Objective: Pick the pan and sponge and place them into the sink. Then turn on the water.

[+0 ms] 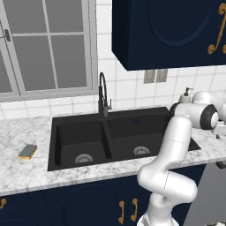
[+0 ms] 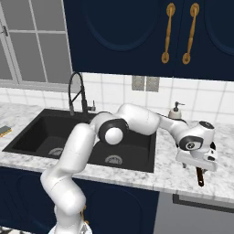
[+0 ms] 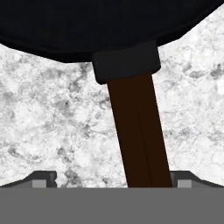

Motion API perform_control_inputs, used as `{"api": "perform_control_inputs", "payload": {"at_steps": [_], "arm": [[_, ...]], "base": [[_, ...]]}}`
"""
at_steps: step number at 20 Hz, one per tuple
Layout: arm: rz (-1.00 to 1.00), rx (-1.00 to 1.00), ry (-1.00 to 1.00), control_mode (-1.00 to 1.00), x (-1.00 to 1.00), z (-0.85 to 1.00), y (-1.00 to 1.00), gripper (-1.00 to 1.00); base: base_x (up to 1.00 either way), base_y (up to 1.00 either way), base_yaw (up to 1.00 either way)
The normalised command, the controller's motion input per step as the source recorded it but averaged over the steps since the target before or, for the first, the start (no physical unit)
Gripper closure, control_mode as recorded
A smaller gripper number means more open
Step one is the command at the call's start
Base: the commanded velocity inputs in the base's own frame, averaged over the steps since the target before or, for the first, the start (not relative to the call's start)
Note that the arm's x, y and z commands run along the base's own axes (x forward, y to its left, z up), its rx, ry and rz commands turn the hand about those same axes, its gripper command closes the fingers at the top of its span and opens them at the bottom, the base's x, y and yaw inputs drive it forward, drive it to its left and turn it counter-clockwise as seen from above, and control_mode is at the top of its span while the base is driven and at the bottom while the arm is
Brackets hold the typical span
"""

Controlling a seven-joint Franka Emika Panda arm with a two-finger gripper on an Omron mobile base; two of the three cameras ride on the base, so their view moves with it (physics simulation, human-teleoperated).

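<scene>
The black pan [image 3: 109, 26] lies on the marble counter right of the sink, and its brown handle [image 3: 138, 131] runs down between my fingertips. My gripper [image 3: 116, 178] is open and straddles that handle low over the counter, without closing on it. From the right base view the gripper [image 2: 198, 167] points down with the handle [image 2: 199, 177] sticking out below it. The yellow sponge [image 1: 28, 151] with its grey-green top rests on the counter left of the black double-basin sink [image 1: 106, 132]. Behind the sink stands the black gooseneck faucet [image 1: 103, 95], with no water running.
A beige soap dispenser [image 2: 175, 111] stands against the tiled wall behind my arm. Dark blue wall cabinets [image 2: 137, 32] hang above the counter. The counter's front edge [image 2: 196, 194] runs close below the gripper. A window [image 1: 44, 44] sits behind the left counter.
</scene>
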Motion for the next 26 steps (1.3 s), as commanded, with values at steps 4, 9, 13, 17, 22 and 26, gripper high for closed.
{"api": "perform_control_inputs", "payload": {"at_steps": [4, 9, 13, 17, 22, 26], "arm": [[0.00, 0.00, 0.00, -1.00, 0.00, -0.11, 0.00, -1.00], [0.00, 0.00, 0.00, -1.00, 0.02, -0.03, 0.00, 1.00], [0.09, 0.02, 0.00, -1.00, 0.15, 0.00, -0.01, 1.00], [0.22, 0.00, -0.02, -1.00, 0.01, 0.00, 0.00, 1.00], [0.28, 0.00, -0.15, -1.00, -0.09, 0.15, 0.00, 1.00], [0.30, 0.01, -0.16, -1.00, -0.27, 0.39, 0.14, 1.00]], "base": [[0.00, 0.00, 0.00], [0.00, 0.00, 0.00], [0.00, 0.00, 0.00], [0.00, 0.00, 0.00], [0.00, 0.00, 0.00], [0.00, 0.00, 0.00]]}}
